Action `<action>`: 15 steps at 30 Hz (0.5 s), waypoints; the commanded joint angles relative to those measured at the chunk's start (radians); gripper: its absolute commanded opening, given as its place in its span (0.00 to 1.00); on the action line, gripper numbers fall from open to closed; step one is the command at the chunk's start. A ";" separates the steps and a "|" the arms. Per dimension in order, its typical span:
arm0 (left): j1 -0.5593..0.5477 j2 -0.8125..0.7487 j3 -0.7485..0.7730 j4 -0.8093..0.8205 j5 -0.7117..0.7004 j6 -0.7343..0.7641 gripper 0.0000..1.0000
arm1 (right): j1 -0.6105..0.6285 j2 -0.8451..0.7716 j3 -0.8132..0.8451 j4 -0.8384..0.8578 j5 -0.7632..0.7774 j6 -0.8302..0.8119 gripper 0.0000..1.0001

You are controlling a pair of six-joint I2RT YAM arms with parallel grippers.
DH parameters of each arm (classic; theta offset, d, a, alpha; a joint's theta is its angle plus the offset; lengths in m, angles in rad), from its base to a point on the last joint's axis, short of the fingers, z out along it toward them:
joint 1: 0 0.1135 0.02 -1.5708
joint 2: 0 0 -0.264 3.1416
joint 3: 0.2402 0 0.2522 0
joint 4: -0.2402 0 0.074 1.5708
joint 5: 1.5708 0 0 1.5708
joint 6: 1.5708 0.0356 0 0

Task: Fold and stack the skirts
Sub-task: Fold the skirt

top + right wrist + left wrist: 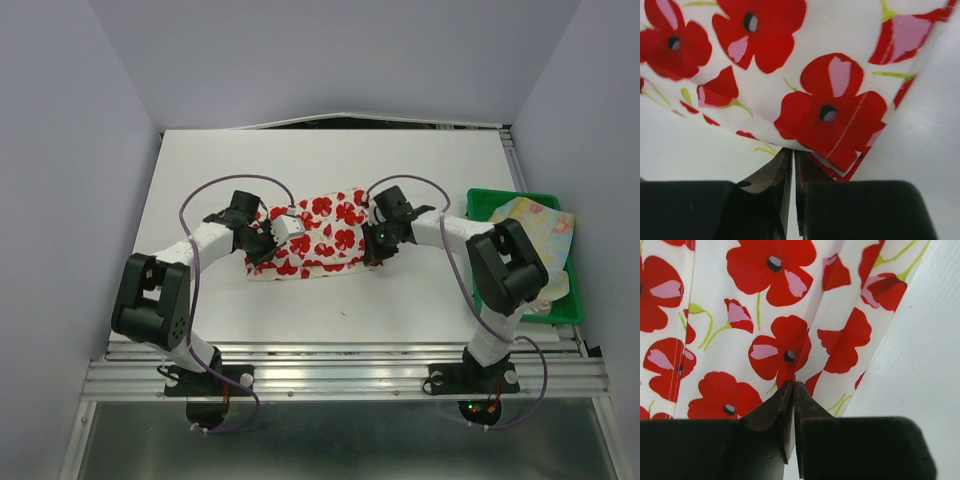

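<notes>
The white skirt with red flowers (325,238) lies in a bunched band across the middle of the table (330,160). My left gripper (262,243) sits at its left end. In the left wrist view that gripper (793,385) has its jaws pressed together, pinching a fold of the printed cloth (785,315) at the tips. At the skirt's right end is my right gripper (374,250). The right wrist view shows this gripper (793,151) shut on the hemmed corner of the cloth (830,115), which rises off the table. The pale yellow floral skirt (537,225) lies crumpled in the green tray.
The green plastic tray (492,197) stands at the table's right edge, behind my right arm's elbow. Lilac walls close in the left, right and back sides. A metal rail (340,375) runs along the near edge.
</notes>
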 commanded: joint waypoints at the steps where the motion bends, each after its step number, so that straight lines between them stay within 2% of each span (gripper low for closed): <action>1: -0.025 -0.007 -0.016 0.024 -0.001 -0.013 0.02 | -0.048 0.105 0.143 0.064 0.094 -0.060 0.11; 7: -0.080 -0.017 -0.039 0.163 -0.038 -0.216 0.00 | -0.094 0.255 0.422 0.079 0.094 -0.118 0.10; 10: -0.135 -0.023 -0.051 0.246 -0.151 -0.347 0.00 | -0.105 0.297 0.505 0.076 0.067 -0.113 0.11; 15: -0.214 0.039 -0.014 0.318 -0.407 -0.654 0.00 | -0.126 0.185 0.418 0.078 -0.001 0.001 0.26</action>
